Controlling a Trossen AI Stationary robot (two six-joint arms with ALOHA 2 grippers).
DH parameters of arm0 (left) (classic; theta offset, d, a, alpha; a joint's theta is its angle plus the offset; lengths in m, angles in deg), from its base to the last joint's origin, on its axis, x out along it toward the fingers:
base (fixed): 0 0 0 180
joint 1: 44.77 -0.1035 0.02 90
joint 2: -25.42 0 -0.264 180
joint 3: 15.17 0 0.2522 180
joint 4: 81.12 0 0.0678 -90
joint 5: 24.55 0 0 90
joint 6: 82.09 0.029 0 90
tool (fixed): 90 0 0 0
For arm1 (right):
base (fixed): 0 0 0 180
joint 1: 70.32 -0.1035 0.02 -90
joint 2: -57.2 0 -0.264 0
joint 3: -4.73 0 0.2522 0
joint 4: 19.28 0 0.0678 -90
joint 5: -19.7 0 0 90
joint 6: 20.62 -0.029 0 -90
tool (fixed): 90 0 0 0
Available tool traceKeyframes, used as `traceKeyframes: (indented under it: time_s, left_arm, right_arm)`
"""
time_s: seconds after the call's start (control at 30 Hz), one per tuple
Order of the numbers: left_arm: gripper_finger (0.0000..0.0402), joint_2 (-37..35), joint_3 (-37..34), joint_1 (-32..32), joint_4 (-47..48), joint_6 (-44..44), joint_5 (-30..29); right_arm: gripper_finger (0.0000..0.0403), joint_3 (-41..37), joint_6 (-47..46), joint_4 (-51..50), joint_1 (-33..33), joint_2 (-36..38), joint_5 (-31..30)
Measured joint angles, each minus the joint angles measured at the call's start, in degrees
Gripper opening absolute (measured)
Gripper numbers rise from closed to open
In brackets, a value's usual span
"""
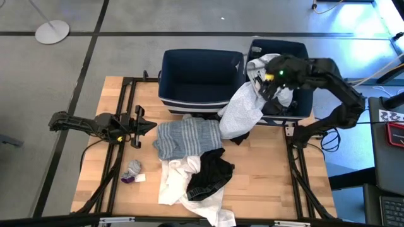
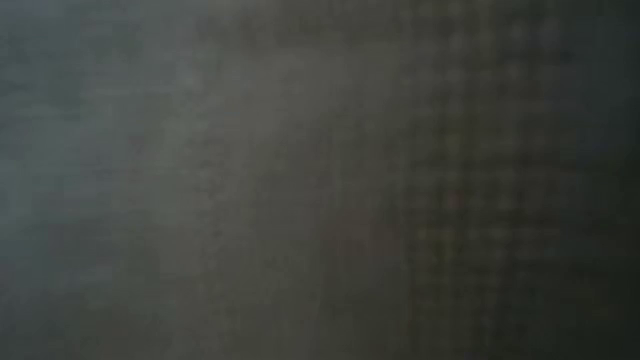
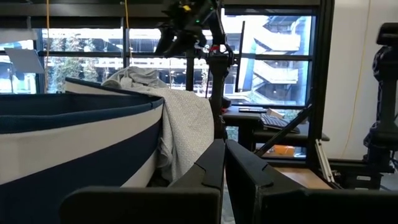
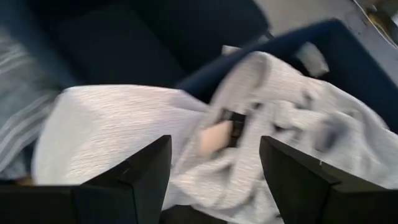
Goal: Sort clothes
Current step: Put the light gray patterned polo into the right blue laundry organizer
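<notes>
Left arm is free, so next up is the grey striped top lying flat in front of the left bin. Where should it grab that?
Judging by the high view, pinch the grey striped top at its bare left edge, coming straight down with the left gripper. That side faces the arm; the right side runs under the light grey garment and black piece.

The wooden table [image 1: 265, 176] carries two navy bins [image 1: 199, 79] along its far edge. Just in front of the left bin lies a grey striped top [image 1: 183, 137]. Nearer than that top lie white pieces [image 1: 173, 180] and a black item [image 1: 211, 176], touching. Left of these sits a small grey sock [image 1: 133, 169].
</notes>
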Motion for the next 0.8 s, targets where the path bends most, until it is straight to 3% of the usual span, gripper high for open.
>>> traceKeyframes:
  time_s: [0.5,0.8]
  left_arm:
    - [0.0004,0.01,0.00,0.02,-0.30,1.64,-0.10]
    - [0.0004,0.00,0.00,0.00,0.09,0.23,-0.90]
  right_arm:
    - [0.0243,-13.11,0.08,4.91,-14.40,-0.02,-2.99]
    - [0.0243,-23.82,8.49,20.89,-20.86,-0.09,-0.94]
